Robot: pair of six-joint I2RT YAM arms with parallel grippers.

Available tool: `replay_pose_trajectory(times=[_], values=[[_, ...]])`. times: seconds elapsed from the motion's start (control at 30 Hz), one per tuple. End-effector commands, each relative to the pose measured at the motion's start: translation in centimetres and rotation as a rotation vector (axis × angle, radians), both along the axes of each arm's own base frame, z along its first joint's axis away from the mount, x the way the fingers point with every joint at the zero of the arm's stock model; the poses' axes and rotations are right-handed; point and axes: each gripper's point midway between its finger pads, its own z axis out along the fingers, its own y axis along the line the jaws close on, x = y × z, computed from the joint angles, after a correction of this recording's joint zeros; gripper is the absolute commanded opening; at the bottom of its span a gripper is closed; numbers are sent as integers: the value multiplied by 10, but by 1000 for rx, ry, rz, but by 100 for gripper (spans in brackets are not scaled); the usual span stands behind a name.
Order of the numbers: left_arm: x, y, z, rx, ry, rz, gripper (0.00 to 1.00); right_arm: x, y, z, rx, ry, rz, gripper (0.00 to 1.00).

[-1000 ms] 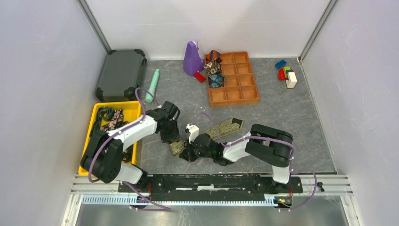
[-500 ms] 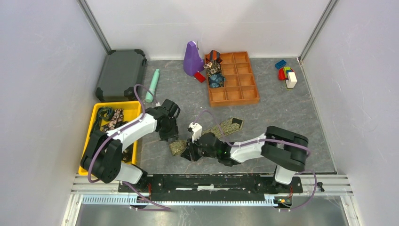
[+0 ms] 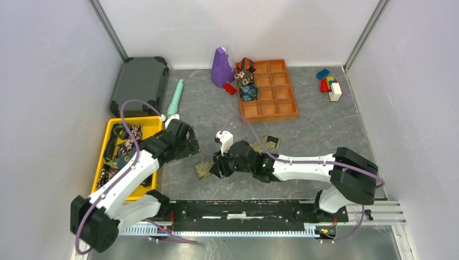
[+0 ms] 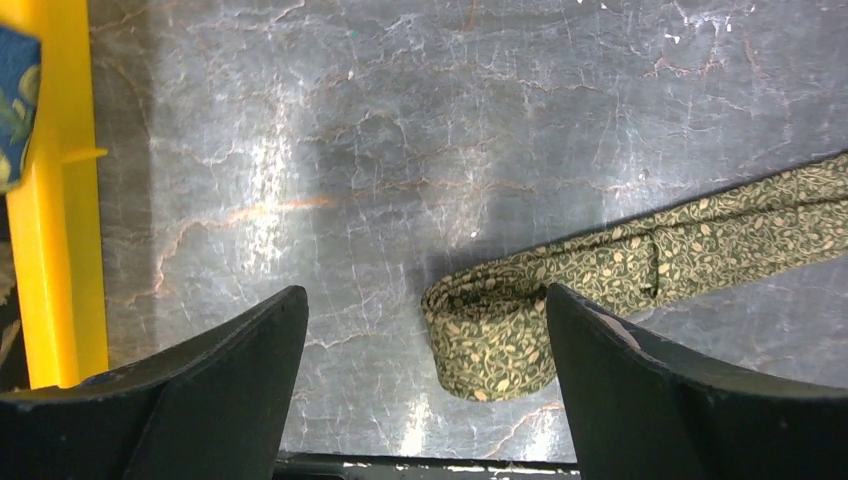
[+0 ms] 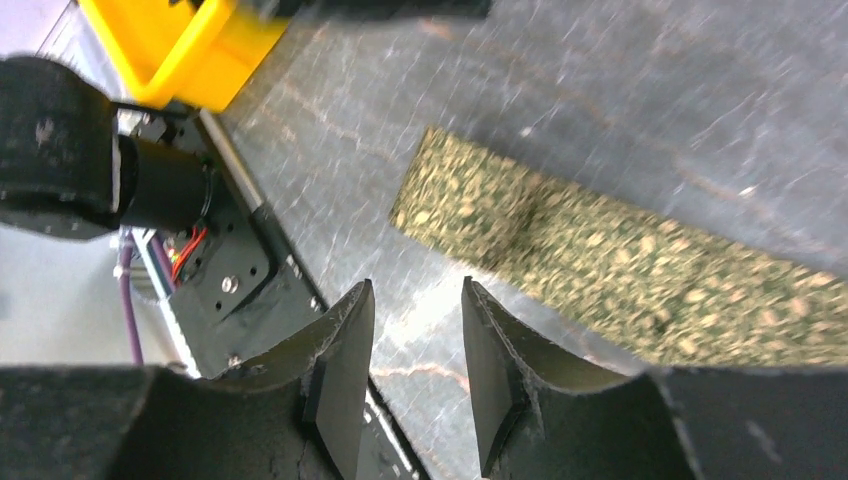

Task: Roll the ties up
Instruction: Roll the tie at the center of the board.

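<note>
Olive tie (image 4: 600, 270), one, left claw (image 4: 422, 300), right claw (image 5: 417, 300)

The tie (image 4: 600, 265) is olive with a fine pale-gold leaf print, the desk (image 4: 400, 120) grey with pale marble-like veins, the bin (image 4: 60, 200) bright yellow, the compartment tray (image 3: 269, 117) orange-brown, the cylinder (image 3: 175, 97) pale teal, the case (image 3: 139, 84) dark grey-green, and the tall cone-like thing (image 3: 221, 69) purple.

Olive-gold leaf-print necktie (image 4: 600, 275): woven cloth, matt. Grey marbled tabletop (image 4: 400, 130): smooth, semi-gloss, glare patches. Yellow rectangular bin (image 4: 60, 250): smooth plastic, slight sheen. Black fingers (image 4: 200, 400) of left gripper (image 4: 425, 292): matt plastic. Right gripper (image 5: 417, 285) fingers (image 5: 500, 380): rougher, scuffed.
</note>
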Motion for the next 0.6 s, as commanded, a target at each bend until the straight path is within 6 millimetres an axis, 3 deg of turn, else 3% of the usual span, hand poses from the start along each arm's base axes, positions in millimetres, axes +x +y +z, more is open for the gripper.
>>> replay_pose_trajectory(times=[0.0,0.07,0.23,0.57], values=[[-23,11,-2,-54,-20,86,95,35,1,16,-35,-44,-44,45],[-31,6,-1,-101,-38,90,95,46,2,13,-44,-43,-57,45],[-45,-2,-5,-177,-60,97,91,53,13,0,-69,6,-3,45],[-64,-23,-26,-245,-50,34,86,49,31,-18,-60,75,64,46]])
